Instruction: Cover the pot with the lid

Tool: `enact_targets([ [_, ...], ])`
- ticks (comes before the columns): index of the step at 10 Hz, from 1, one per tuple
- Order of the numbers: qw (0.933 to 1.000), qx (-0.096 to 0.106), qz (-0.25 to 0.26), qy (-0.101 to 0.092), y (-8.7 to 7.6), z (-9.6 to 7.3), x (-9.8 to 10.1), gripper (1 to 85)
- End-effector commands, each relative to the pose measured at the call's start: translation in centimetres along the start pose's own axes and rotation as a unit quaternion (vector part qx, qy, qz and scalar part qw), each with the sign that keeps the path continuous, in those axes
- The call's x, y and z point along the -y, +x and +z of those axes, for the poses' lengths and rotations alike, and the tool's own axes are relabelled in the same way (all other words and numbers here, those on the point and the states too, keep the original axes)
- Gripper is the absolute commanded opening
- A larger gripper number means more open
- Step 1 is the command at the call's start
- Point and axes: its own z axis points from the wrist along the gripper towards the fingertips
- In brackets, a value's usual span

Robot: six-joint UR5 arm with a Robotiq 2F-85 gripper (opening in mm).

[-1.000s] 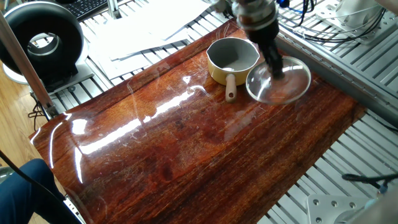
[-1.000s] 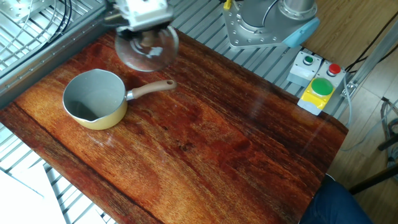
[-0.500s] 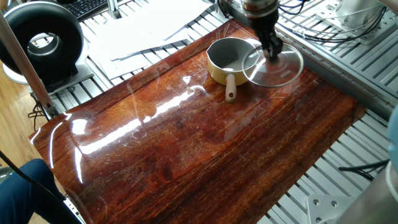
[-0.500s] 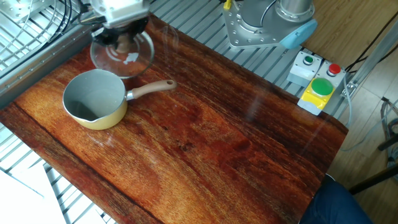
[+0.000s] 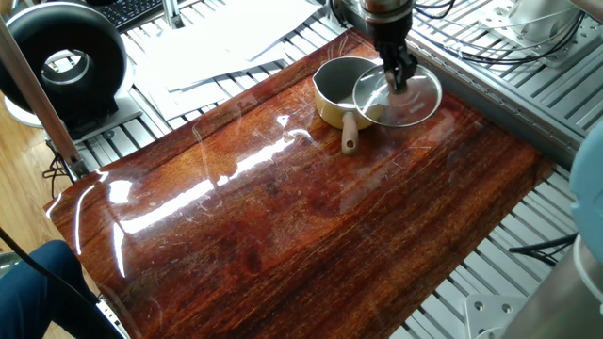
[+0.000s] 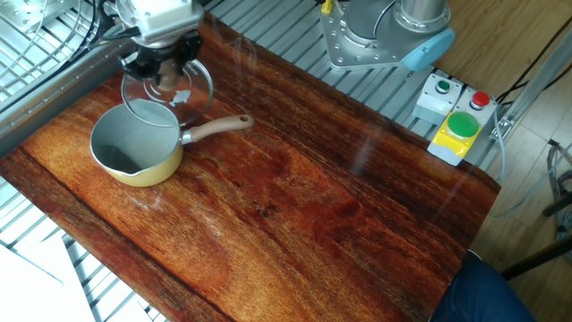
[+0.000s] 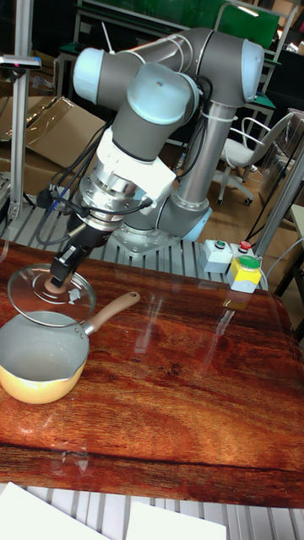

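The carry step is in hand: the gripper, clamped on the knob of the lid, holds it aloft overlapping the far rim of the pot on the bench, so centring and lowering should follow.

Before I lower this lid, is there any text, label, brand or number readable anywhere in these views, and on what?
None can be read in any view.
Small round yellow saucepan: no marking visible.
Round clear glass lid with wooden knob, held in the two-finger gripper: a small white marking visible, no readable text.
Yellow and grey button box: any labels too small to read.
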Motion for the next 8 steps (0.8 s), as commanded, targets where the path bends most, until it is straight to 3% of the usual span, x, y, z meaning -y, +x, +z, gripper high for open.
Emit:
enact_targets([
  [1,0.9992,0.03,0.019,-0.021,-1.3,0.0,-1.5,1.3],
  [3,0.9962,0.042,0.055,-0.053,-2.0,-0.2,-3.1,1.3],
  [8,0.9965,0.04,0.051,-0.054,-1.9,-0.2,-3.2,1.3],
])
